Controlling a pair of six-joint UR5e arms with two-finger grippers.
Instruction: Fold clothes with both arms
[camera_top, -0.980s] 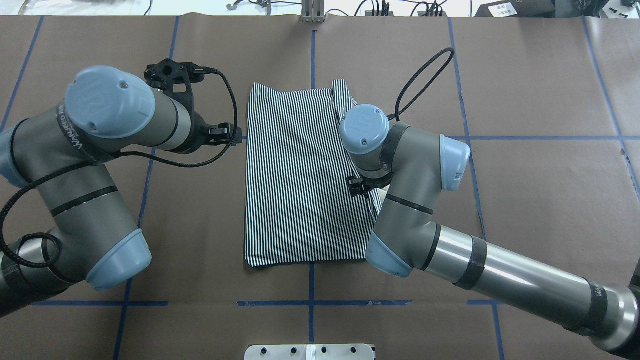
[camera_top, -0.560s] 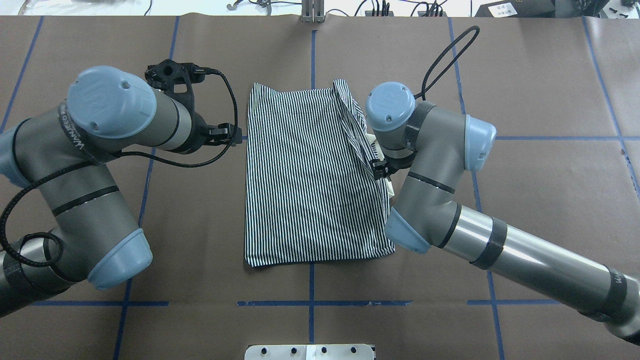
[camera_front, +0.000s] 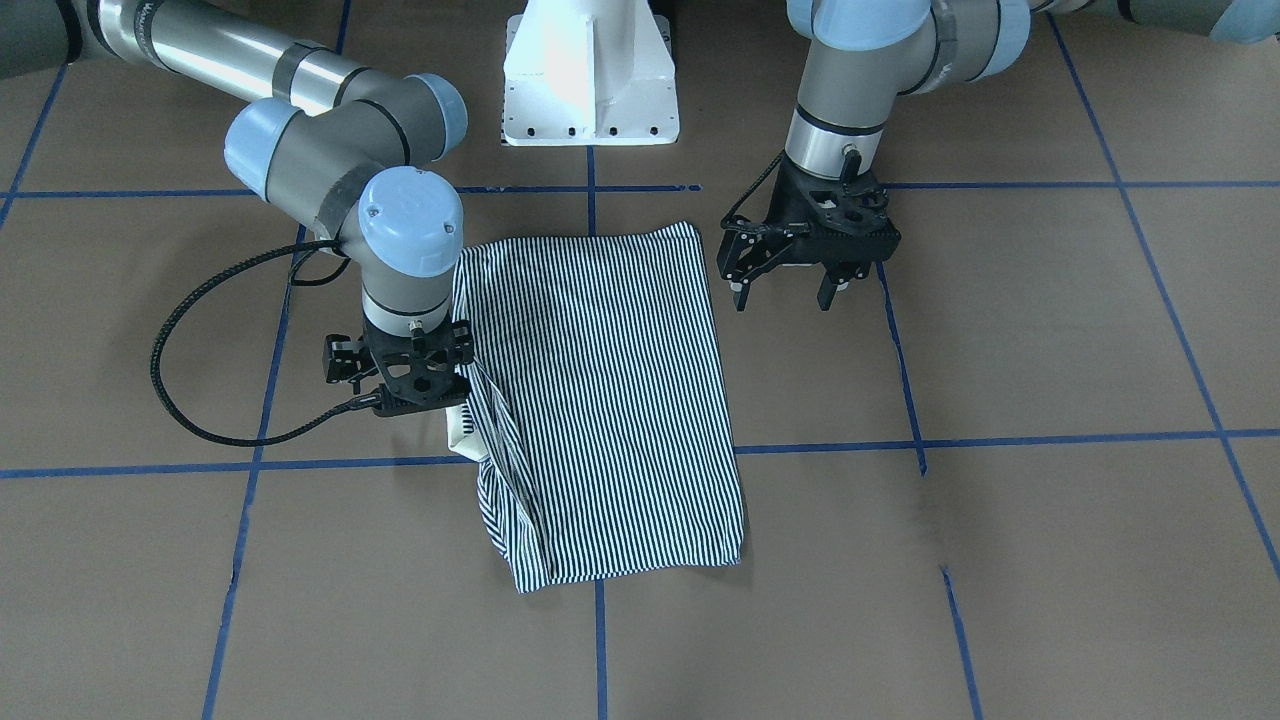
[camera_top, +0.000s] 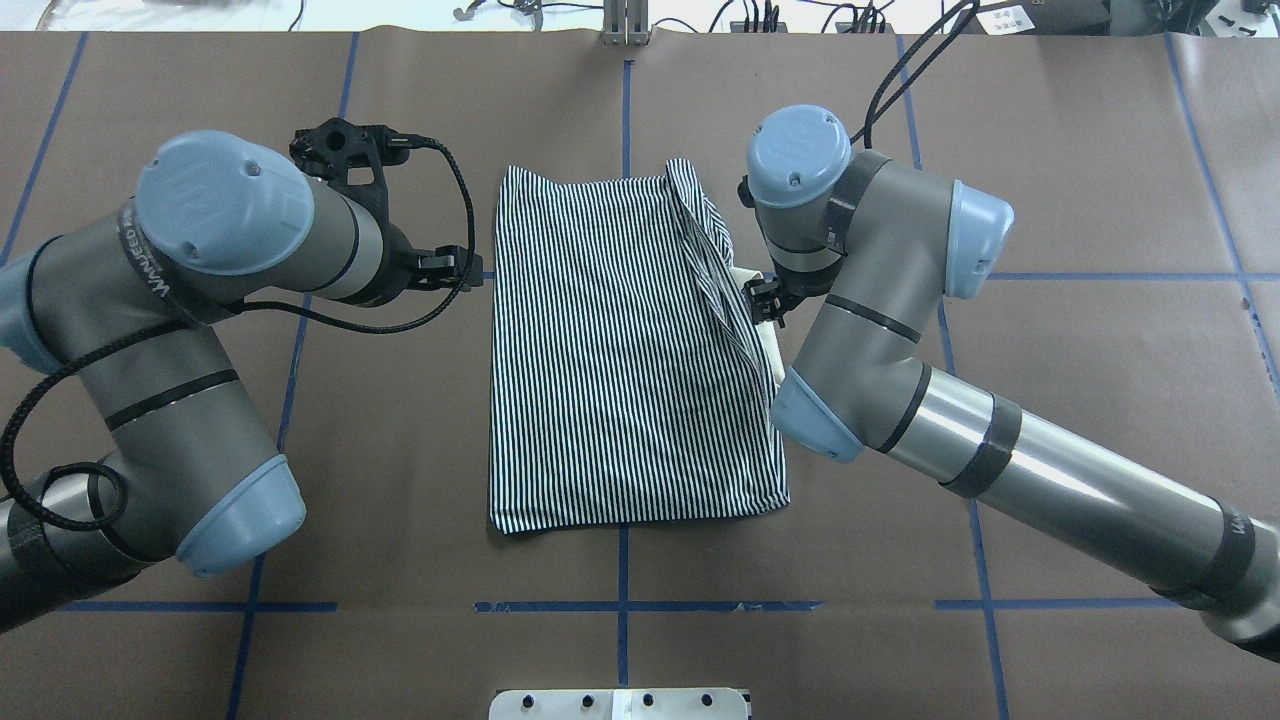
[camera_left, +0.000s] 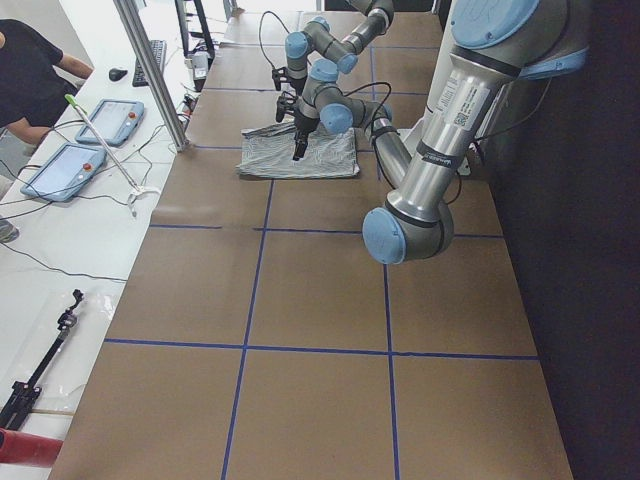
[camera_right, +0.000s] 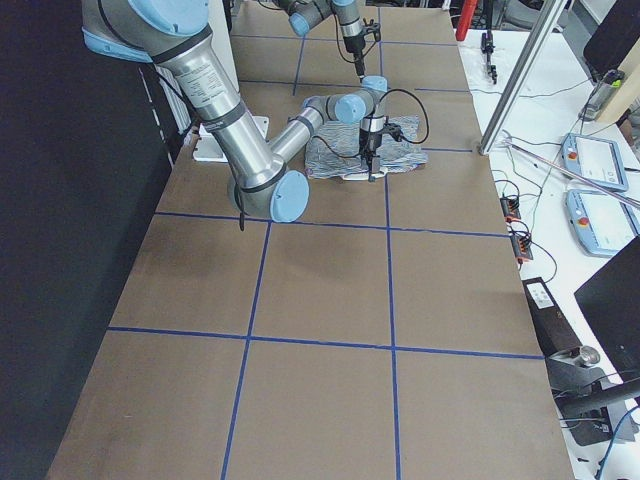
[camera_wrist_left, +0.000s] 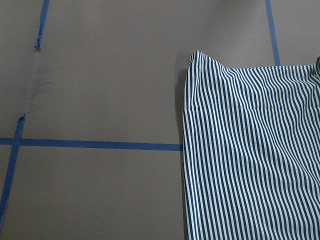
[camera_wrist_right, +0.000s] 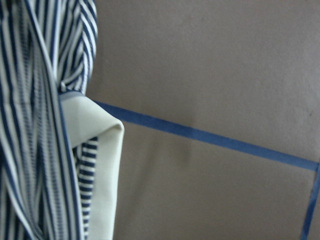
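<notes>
At the centre of the brown bench (camera_top: 1050, 420), one striped shirt (camera_top: 620, 350) is laid flat, folded to a rectangle. A cream collar (camera_front: 462, 428) is exposed at its rumpled edge. Right end effector (camera_front: 405, 375): positioned over that collar edge; released. Left end effector (camera_front: 782, 288): released, jaws spread, positioned just beside the opposite edge, nothing grasped.

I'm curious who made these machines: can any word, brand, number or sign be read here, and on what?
No text reads with certainty.
White letters on the left arm, on its black band: too blurred to read.
White letters on the right arm, on its strap: too small.
The polo shirt: stripes only, no lettering shows.
</notes>
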